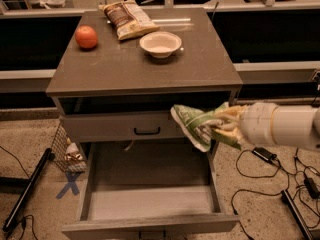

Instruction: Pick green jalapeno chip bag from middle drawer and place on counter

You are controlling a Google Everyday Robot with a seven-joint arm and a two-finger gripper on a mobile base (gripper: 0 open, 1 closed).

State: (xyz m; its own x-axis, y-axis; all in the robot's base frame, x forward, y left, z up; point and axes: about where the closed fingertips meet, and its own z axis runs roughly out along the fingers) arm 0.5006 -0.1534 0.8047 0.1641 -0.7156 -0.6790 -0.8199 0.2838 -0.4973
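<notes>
The green jalapeno chip bag [196,124] hangs in the air in front of the cabinet's right side, level with the upper drawer front, below the counter's edge. My gripper [226,125] is shut on the bag's right end, reaching in from the right on a white arm [282,126]. The middle drawer [150,204] is pulled wide open below, its pale grey floor bare. The counter [130,66] is the grey-brown slab on top of the cabinet.
On the counter stand an orange fruit [86,37], a brown-and-tan chip bag [127,19] and a white bowl [160,43]. The upper drawer front has a black handle [147,131]. A wire basket [67,151] and a black bar [25,191] are on the floor left; cables [265,156] lie right.
</notes>
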